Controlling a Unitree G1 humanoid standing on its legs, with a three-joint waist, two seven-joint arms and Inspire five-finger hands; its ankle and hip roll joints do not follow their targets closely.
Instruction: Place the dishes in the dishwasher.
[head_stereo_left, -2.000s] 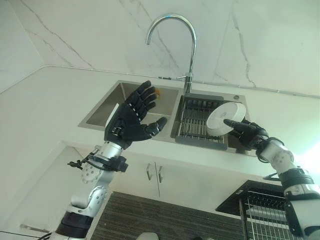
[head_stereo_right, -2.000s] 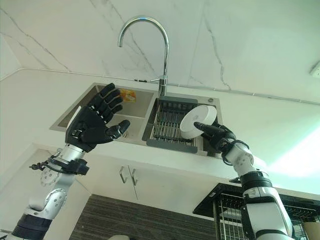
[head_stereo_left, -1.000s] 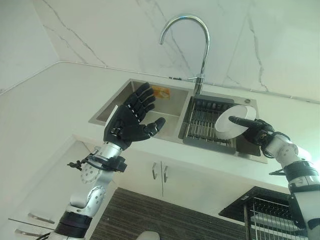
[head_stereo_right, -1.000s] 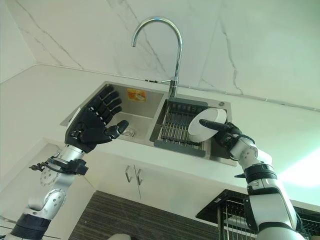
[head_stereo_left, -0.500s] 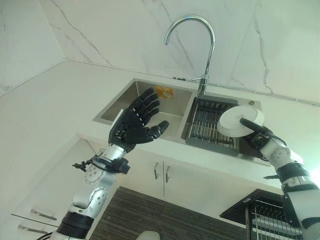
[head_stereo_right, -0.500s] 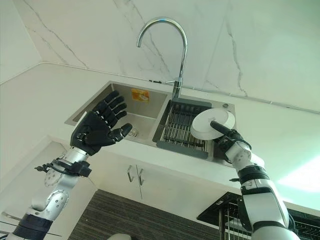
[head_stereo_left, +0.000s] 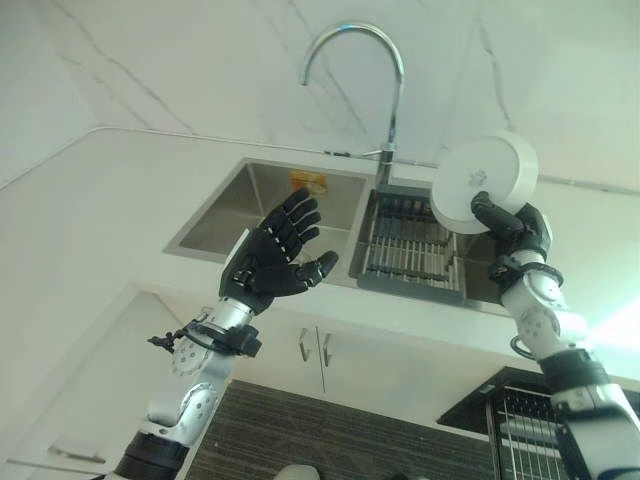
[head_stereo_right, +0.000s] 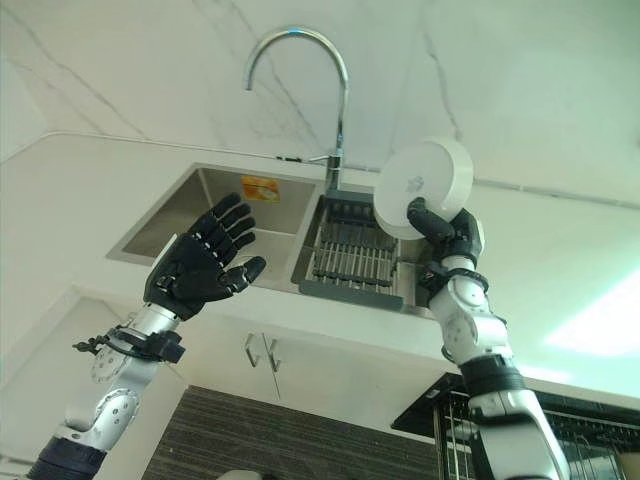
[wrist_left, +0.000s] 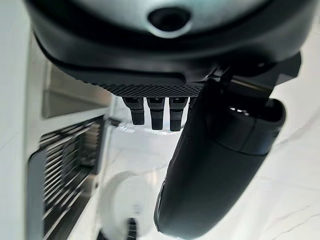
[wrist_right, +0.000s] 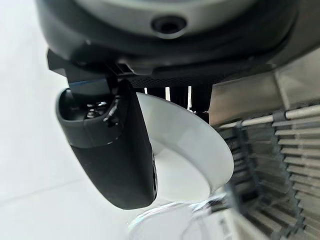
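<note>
At the lower left of the frame my left hand (head_stereo_left: 268, 262) hangs over the tabletop edge with its fingers spread and empty, in front of the sink (head_stereo_left: 260, 205). Right of centre the plate (head_stereo_left: 484, 182) has come up out of the sink rack (head_stereo_left: 408, 245), which it was just above half a second ago. My right hand (head_stereo_left: 512, 228) now holds it high in the upper right, fingers and thumb pinching its rim, so it is free to carry to the dishwasher.

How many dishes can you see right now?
1. A round white plate is held up in the right hand, above the grey sink rack. More dishes may be hidden in the sink or the dishwasher rack below.
</note>
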